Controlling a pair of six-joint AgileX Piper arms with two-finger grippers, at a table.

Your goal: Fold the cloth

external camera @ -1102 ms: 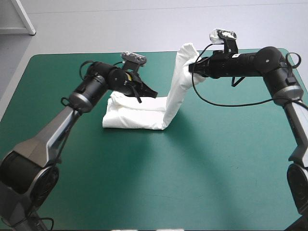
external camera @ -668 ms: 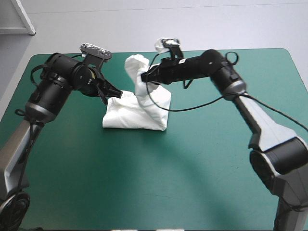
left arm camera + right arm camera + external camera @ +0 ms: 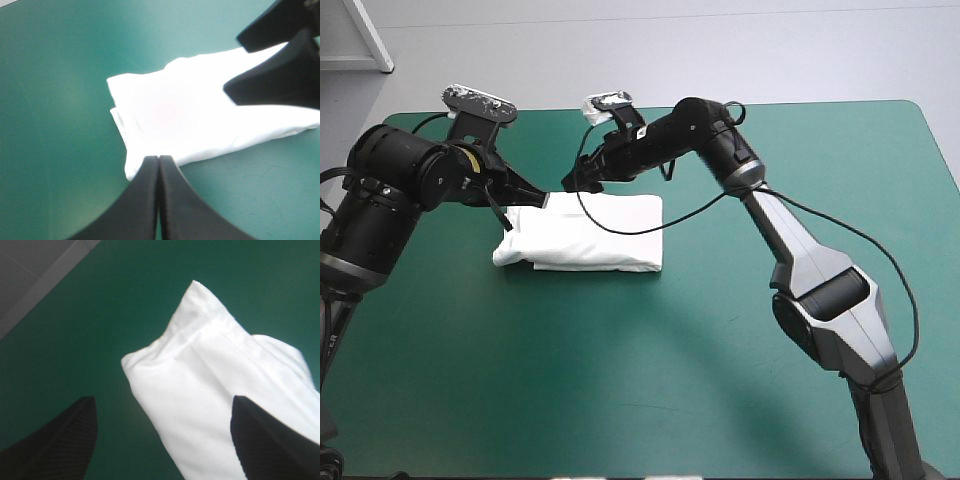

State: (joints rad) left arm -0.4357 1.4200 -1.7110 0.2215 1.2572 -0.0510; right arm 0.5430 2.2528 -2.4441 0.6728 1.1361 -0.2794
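Both arms are at the partly folded T-shirt (image 3: 595, 235): right gripper (image 3: 568, 183) spread wide and empty, left gripper (image 3: 159, 159) closed on nothing above it. Fold doesn't look done to me, so just grasp again with the right gripper.

a table (image 3: 620, 400) under a teal-green cover (image 3: 440, 330), rounded at the corners, filling most of the high view. soft broad shadows (image 3: 650, 440) across the cover toward the near edge, paler green through the middle. beyond the far edge, smooth pale grey floor (image 3: 650, 55), crossed farther off by a faint lighter line (image 3: 820, 12). off the table's far left corner, part of a white piece of furniture (image 3: 365, 40) standing on that floor, too cut off to name. in the right wrist view, the same grey floor (image 3: 25, 285) past the table's edge, marked by thin straight seams (image 3: 20, 267). even, diffuse light throughout.
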